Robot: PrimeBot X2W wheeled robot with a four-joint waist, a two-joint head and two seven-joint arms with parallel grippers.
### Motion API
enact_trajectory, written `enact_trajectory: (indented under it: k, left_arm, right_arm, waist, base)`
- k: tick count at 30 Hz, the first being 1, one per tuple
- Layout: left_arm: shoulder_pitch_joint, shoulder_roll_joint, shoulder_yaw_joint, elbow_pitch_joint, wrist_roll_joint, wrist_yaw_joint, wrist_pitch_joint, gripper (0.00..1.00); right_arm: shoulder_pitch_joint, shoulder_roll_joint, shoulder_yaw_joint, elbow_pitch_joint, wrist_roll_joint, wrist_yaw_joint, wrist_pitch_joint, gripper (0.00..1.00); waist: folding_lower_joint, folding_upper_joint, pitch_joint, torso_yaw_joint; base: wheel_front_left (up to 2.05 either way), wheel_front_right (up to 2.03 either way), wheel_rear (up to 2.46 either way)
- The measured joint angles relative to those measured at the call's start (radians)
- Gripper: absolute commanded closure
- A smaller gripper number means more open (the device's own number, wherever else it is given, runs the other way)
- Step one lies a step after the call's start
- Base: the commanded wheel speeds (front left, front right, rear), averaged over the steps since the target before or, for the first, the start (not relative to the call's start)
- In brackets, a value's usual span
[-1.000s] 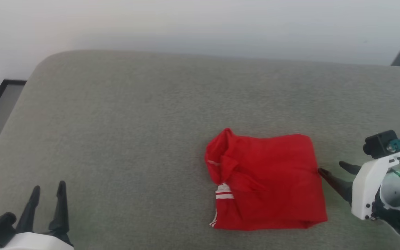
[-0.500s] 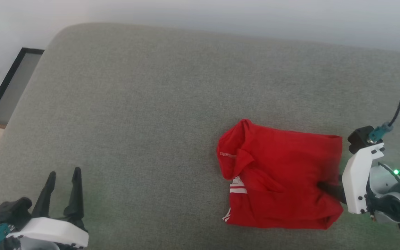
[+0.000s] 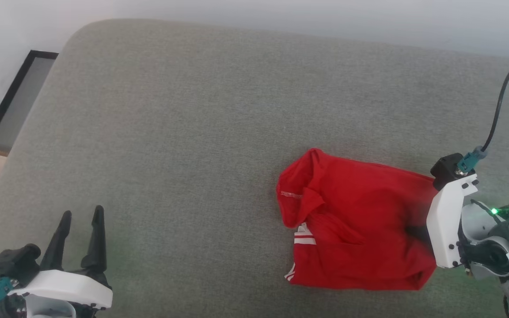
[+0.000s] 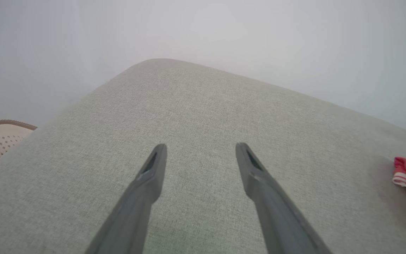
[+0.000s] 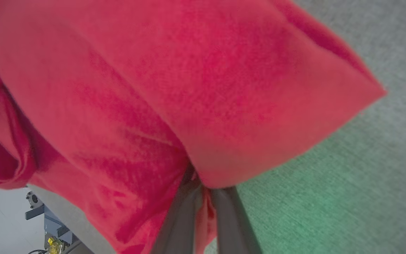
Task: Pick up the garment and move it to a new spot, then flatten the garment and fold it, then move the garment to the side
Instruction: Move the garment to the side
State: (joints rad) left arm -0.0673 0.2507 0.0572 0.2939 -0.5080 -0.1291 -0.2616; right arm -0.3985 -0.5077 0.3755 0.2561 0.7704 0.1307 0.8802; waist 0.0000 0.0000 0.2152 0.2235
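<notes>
My right gripper (image 5: 203, 192) clamped on folded red garment (image 3: 360, 221), fabric pinched between fingers, bulk spread ahead of tips on grey cushion (image 3: 184, 132); my left gripper (image 3: 80, 216) fingers apart, garment well off to its right

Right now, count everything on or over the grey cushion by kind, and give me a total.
Garment: 1, red, folded
Grippers: 2, the left gripper open over bare fabric, the right gripper shut on the garment's edge
Total: 3
</notes>
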Motion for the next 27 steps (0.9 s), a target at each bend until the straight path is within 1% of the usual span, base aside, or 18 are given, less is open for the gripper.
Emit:
enact_trajectory:
  k: [4, 12, 17, 27]
  left_arm:
    - [-0.005, 0.008, -0.006, -0.009, 0.001, 0.000, 0.000, 0.00]
    - [-0.043, 0.030, -0.028, -0.034, 0.002, 0.000, 0.000, 0.00]
    - [-0.083, 0.039, -0.067, -0.046, 0.005, 0.000, 0.000, 0.00]
    - [-0.198, 0.081, -0.151, -0.064, 0.006, 0.000, 0.000, 0.00]
  right_arm:
    - [0.000, -0.010, -0.017, -0.018, -0.001, 0.000, -0.003, 1.00]
    - [-0.041, -0.069, -0.070, -0.030, -0.013, 0.000, -0.030, 1.00]
    - [-0.084, -0.113, -0.116, -0.010, -0.023, 0.000, -0.053, 1.00]
    - [-0.198, -0.185, -0.183, 0.050, -0.066, 0.000, -0.114, 1.00]
  waist:
    - [0.0000, 0.0000, -0.005, -0.019]
    - [0.0000, 0.0000, 0.002, -0.076]
    - [0.0000, 0.0000, 0.020, -0.121]
    - [0.0000, 0.0000, 0.086, -0.227]
  base:
    - [0.00, 0.00, 0.00]
    - [0.00, 0.00, 0.00]
    - [0.00, 0.00, 0.00]
    - [0.00, 0.00, 0.00]
